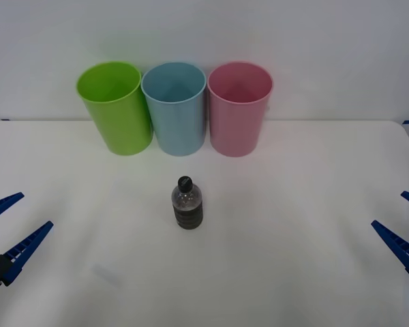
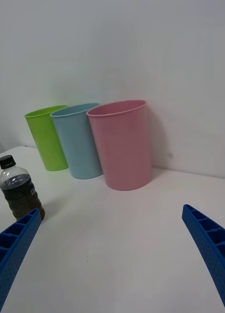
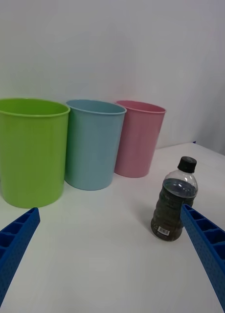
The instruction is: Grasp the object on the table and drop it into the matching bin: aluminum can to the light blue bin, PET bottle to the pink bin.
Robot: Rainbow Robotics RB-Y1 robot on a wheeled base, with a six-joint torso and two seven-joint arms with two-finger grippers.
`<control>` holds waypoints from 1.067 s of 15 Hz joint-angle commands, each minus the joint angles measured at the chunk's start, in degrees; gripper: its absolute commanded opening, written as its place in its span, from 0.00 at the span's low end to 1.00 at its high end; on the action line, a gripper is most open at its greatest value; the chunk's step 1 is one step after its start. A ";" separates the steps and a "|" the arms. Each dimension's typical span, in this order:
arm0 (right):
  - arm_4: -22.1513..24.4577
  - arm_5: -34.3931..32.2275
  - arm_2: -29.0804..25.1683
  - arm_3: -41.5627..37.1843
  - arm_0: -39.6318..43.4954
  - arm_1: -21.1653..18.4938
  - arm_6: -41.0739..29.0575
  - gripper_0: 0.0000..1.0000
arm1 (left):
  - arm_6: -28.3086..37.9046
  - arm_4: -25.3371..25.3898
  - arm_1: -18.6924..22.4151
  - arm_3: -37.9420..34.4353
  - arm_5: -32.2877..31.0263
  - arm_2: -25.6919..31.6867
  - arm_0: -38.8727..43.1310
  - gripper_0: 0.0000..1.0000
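A small clear PET bottle (image 1: 187, 203) with a black cap and dark lower half stands upright in the middle of the white table (image 1: 293, 259); it also shows in the wrist views (image 2: 18, 190) (image 3: 174, 205). Behind it the pink bin (image 1: 238, 109) (image 2: 122, 144) (image 3: 138, 138) stands at the right of a row, with the light blue bin (image 1: 175, 107) (image 2: 79, 139) (image 3: 93, 143) in the centre. My left gripper (image 1: 12, 228) hangs open at the table's left edge. Far to the right, my right gripper (image 1: 405, 223) is open too. Both are far from the bottle.
A lime green bin (image 1: 116, 105) (image 3: 29, 149) stands at the left end of the row, touching the blue one. A white wall rises right behind the bins. The table's far edge runs just behind the row.
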 commanded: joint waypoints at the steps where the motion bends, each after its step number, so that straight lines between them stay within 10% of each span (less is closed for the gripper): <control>1: 0.00 0.00 0.00 0.00 0.00 0.00 0.00 1.00 | 0.00 0.00 0.00 0.00 0.00 0.00 0.00 1.00; 16: 1.87 1.18 11.28 1.49 0.13 -3.98 3.52 1.00 | 0.00 0.00 0.00 0.00 0.00 0.00 0.00 1.00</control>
